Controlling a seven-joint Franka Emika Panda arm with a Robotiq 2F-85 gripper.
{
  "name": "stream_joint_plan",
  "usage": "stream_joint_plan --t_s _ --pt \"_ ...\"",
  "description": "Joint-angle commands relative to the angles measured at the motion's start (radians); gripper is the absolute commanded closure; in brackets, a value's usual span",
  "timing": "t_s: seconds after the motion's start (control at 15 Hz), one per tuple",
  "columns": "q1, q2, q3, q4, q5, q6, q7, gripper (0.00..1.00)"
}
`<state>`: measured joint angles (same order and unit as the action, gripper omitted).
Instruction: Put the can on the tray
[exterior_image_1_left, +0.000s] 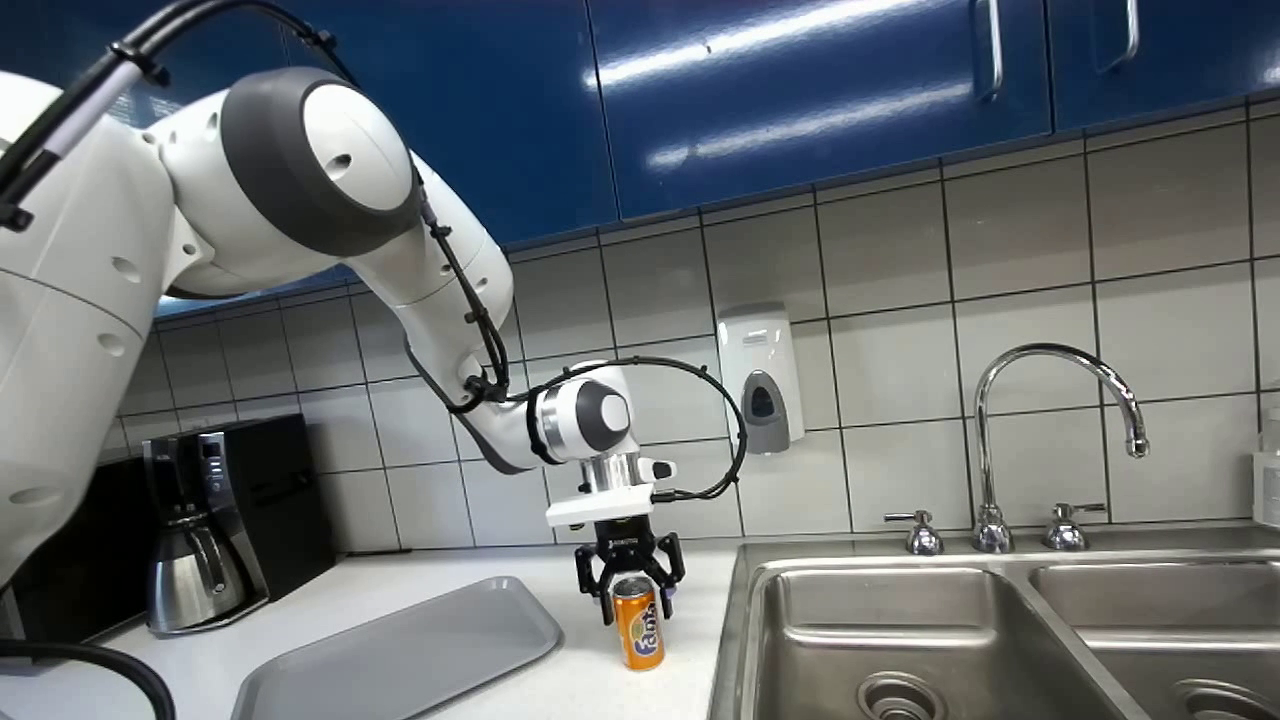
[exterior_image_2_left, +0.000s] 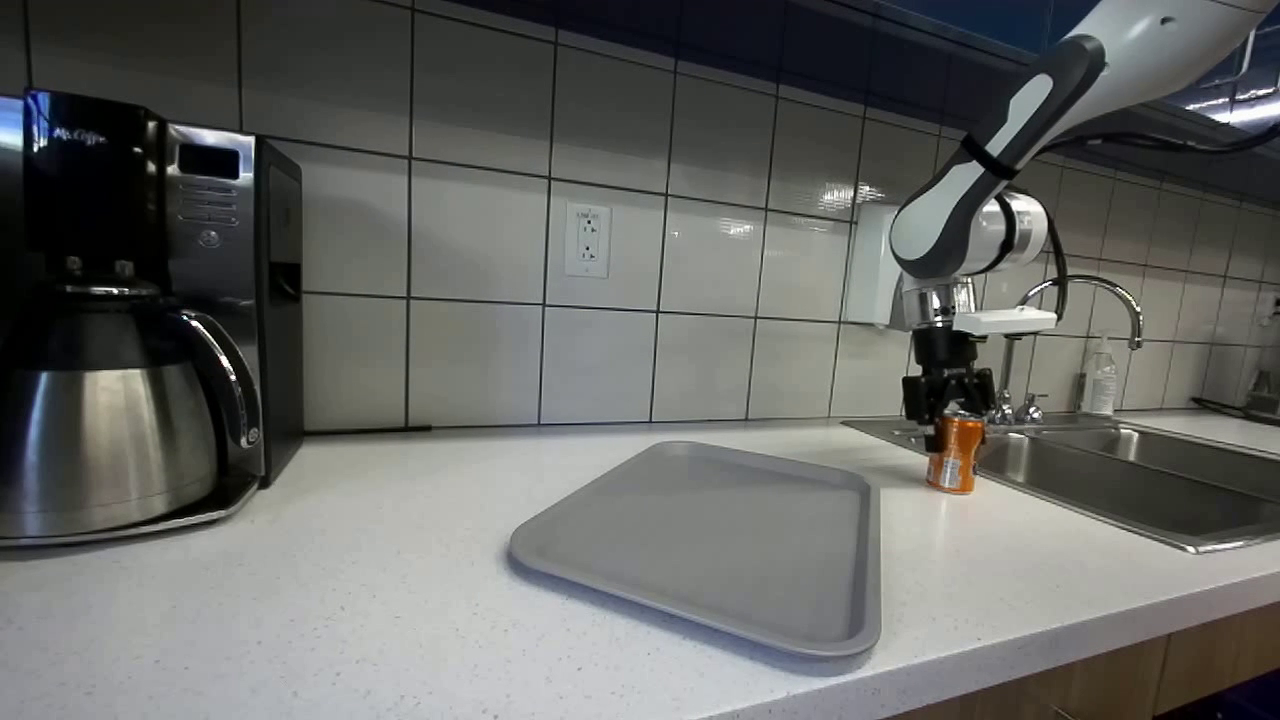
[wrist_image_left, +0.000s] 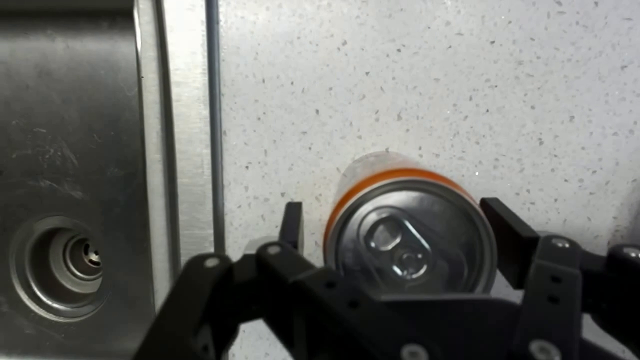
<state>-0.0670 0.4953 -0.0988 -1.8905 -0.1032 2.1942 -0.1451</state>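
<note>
Step in hand seemed grasp: tool (wrist_image_left: 397, 222) spread, straddling upright can (exterior_image_1_left: 640, 627), gap visible at one side, contact at other uncertain. Can stood on surface (exterior_image_2_left: 380, 560) between tray (exterior_image_2_left: 700, 545) and sink (exterior_image_2_left: 1110, 480), apart from both. Next move probably called for closing tool squarely, lifting, carrying across, lowering upright onto tray.

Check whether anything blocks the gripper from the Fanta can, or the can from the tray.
Nothing visible does: the open gripper straddles the Fanta can, and only countertop shows between it and the grey tray.
</note>
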Motion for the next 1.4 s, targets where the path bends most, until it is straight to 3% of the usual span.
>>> stream_joint_plan --t_s 0.0,0.13,0.2,0.8,1.33 --pt "-0.020 -0.028 0.012 -0.016 -0.003 -0.002 -0.007 0.42" --pt "-0.019 -0.027 0.012 -0.014 -0.004 -0.002 -0.005 0.58" --pt "-0.018 -0.026 0.012 -0.012 -0.004 -0.004 -0.004 0.61" --pt "-0.002 -0.090 0.034 -0.056 0.001 0.011 -0.005 0.61" --pt "0.070 -0.192 0.092 -0.204 -0.005 0.071 0.031 0.61"
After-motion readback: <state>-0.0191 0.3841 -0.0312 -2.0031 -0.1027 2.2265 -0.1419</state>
